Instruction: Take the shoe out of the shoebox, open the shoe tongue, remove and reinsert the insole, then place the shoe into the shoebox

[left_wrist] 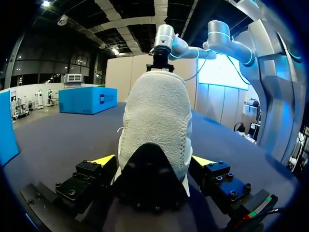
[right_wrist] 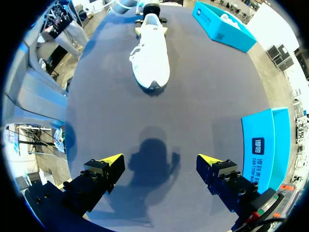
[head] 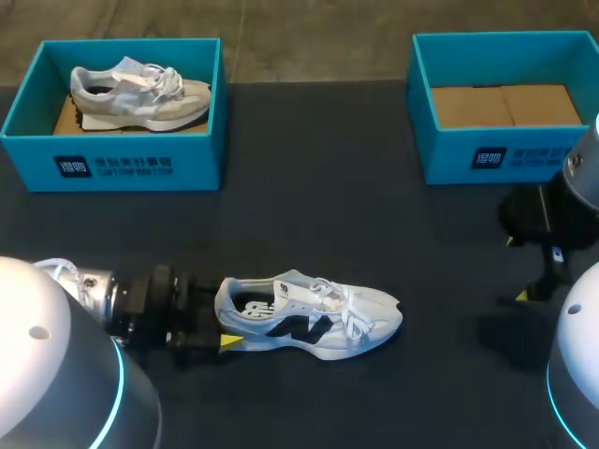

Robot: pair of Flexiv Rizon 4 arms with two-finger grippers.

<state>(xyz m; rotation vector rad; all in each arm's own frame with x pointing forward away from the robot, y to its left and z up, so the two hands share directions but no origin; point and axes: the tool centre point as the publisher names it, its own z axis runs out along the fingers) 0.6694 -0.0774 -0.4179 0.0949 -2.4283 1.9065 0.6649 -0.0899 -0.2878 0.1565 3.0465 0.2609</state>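
A white shoe (head: 309, 318) with a black side mark and white laces stands upright on the dark table, toe pointing right. My left gripper (head: 217, 327) is at its heel. In the left wrist view the heel (left_wrist: 154, 121) sits between the open fingers, with a narrow gap to each yellow tip (left_wrist: 104, 159). My right gripper (head: 517, 269) hangs open above the table at the right with nothing between its fingers (right_wrist: 108, 162). Its view shows the shoe (right_wrist: 150, 58) far ahead. The empty blue shoebox (head: 496, 154) with a cardboard floor stands at the back right.
A second blue box (head: 112, 166) at the back left holds a grey-beige shoe (head: 140, 94). The empty box (right_wrist: 260, 150) is close beside my right gripper. Dark bare table lies between the white shoe and both boxes.
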